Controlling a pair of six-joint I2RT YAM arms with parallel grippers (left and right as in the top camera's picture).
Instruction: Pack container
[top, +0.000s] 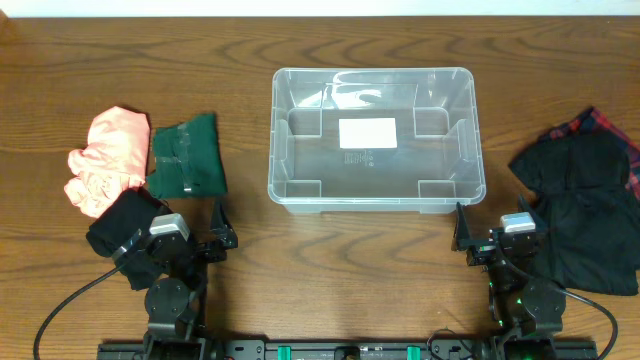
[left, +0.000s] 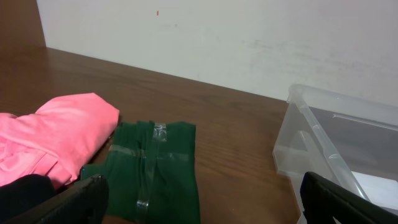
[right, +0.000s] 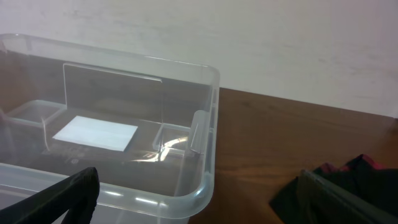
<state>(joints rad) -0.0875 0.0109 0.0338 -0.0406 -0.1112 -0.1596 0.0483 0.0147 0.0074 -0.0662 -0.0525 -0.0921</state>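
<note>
our left gripper (left: 203, 190) hangs with jaws spread wide, gripping nothing, and the right gripper (right: 198, 180) is released in the same way. just ahead of the left jaws lies a folded green cloth (top: 187, 155) crossed by clear tape strips. it touches a pink garment (top: 105, 160), and a black cloth (top: 118, 225) sits beside that arm. a black garment with a red plaid edge (top: 585, 205) lies to the right of the right gripper. on the wooden table (top: 340, 270), centred ahead between both arms, the container (top: 372, 71) stands mouth up, its long axis running left to right. its base carries a white label (top: 367, 132); the print beneath is too small for us to read.
</note>
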